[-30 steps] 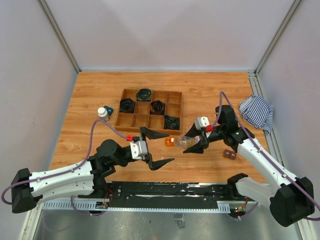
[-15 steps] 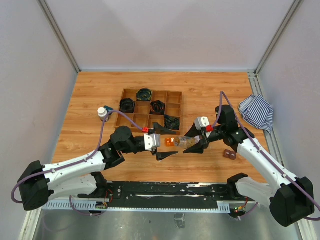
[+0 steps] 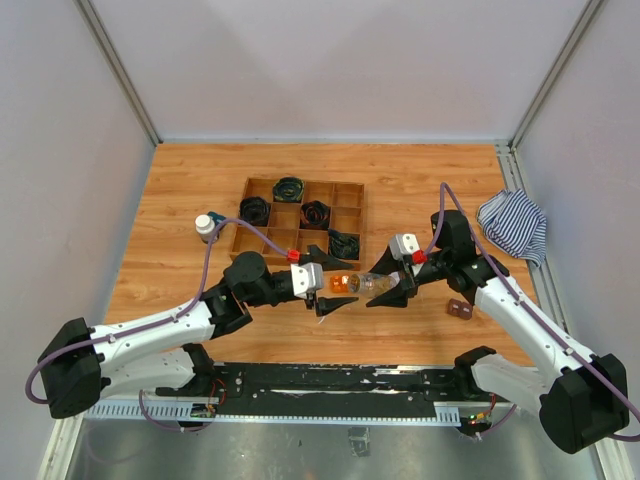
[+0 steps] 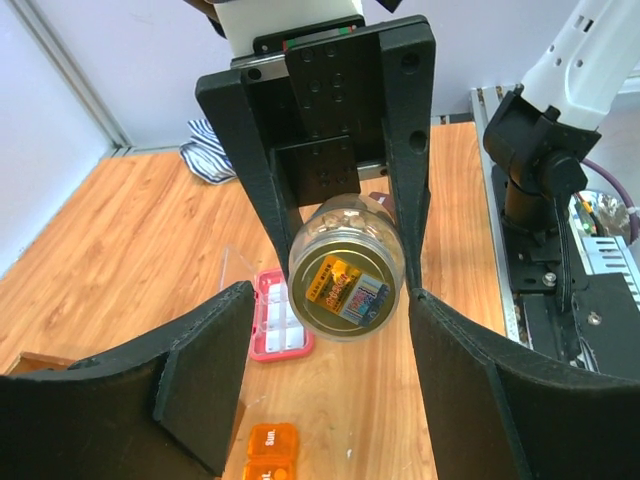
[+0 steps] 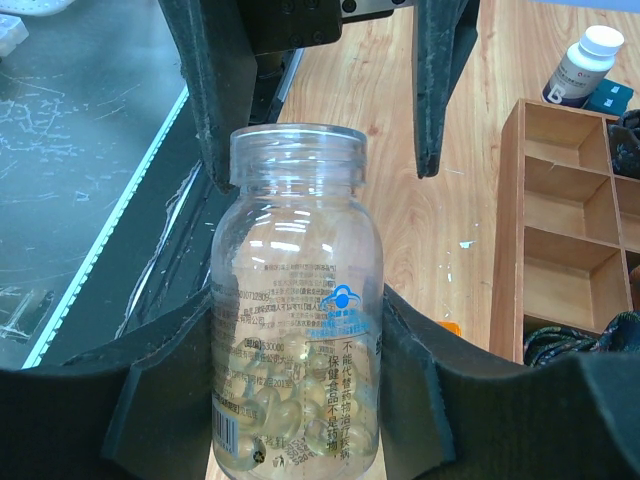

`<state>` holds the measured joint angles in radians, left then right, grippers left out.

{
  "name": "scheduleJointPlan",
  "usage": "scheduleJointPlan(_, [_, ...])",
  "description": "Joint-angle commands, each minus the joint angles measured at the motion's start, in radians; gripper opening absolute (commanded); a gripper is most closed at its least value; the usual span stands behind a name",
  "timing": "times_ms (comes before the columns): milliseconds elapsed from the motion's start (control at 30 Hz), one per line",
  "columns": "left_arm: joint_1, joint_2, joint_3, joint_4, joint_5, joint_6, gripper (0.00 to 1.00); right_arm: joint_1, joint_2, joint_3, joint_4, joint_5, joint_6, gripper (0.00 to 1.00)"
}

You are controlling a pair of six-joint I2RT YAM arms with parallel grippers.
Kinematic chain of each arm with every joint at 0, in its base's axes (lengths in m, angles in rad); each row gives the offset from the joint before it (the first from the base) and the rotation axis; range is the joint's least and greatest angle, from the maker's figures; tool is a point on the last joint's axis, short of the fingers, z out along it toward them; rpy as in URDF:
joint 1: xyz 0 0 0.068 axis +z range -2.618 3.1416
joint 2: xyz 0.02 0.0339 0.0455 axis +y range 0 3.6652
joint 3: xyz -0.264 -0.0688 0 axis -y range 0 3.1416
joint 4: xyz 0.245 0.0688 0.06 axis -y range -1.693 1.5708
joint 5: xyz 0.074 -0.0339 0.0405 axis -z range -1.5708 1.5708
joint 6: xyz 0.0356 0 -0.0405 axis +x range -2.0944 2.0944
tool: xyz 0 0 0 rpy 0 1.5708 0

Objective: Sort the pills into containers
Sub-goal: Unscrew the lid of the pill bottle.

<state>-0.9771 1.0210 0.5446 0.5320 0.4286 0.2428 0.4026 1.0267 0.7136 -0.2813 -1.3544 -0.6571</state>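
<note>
Two arms meet over the near middle of the wooden table (image 3: pixel 180 180). The right gripper (image 3: pixel 380 287) is clamped on the body of the clear pill bottle (image 5: pixel 297 300) and holds it lying on its side above the boards, its closed mouth turned toward the left arm. Pale capsules fill the lower part of the bottle. The left gripper (image 3: pixel 346 281) stands at that mouth with its jaws apart, one finger (image 5: pixel 210 90) on each side of the rim and a gap showing on both sides, so it grips nothing.

On the table beneath the two grippers lies a small orange block (image 4: pixel 270 445). Just beyond it in the left wrist view is the flat pink box (image 4: pixel 275 320), divided into cells, with a clear lid raised at its left edge. A small brown object (image 3: pixel 460 309) sits on the boards beside the right forearm.

Farther back stands the wooden compartment tray (image 3: pixel 349 190), with black coils (image 3: pixel 316 212) in several of its cells. The white bottle with white cap (image 3: pixel 205 226) stands upright just off the tray's left side, next to a small blue item (image 5: pixel 610 97). A striped cloth (image 3: pixel 512 225) lies bunched at the right edge of the table.
</note>
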Motion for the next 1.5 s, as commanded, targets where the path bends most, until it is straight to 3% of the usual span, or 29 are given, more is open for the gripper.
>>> scheduleJointPlan(0, [0.005,-0.002,0.02,0.065,-0.027,-0.023,0.71,0.007,0.001,0.011,0.011,-0.031,-0.016,0.01])
scheduleJointPlan(133, [0.005,0.0,0.019,0.078,-0.032,-0.035,0.7,0.007,0.001,0.012,0.011,-0.029,-0.018,0.01])
scheduleJointPlan(367, [0.005,0.011,0.023,0.075,-0.022,-0.053,0.59,0.007,0.0,0.011,0.011,-0.028,-0.017,0.01])
scheduleJointPlan(533, [0.005,0.013,0.025,0.078,-0.008,-0.071,0.43,0.007,0.001,0.011,0.011,-0.029,-0.017,0.01])
scheduleJointPlan(667, [0.005,0.01,0.025,0.086,-0.009,-0.111,0.25,0.007,0.001,0.011,0.013,-0.028,-0.017,0.0])
scheduleJointPlan(733, [0.005,0.005,0.026,0.086,-0.021,-0.169,0.16,0.007,-0.001,0.011,0.012,-0.028,-0.017,0.01])
scheduleJointPlan(967, [0.003,-0.029,0.007,0.135,-0.088,-0.455,0.01,0.007,0.001,0.012,0.011,-0.025,-0.017,0.01])
scheduleJointPlan(1233, [-0.106,-0.064,-0.038,0.146,-0.335,-0.674,0.0,0.007,0.004,0.013,0.012,-0.022,-0.017,0.01])
scheduleJointPlan(1467, [-0.127,-0.045,-0.034,0.138,-0.439,-0.732,0.0,0.007,0.003,0.013,0.012,-0.02,-0.017,0.0])
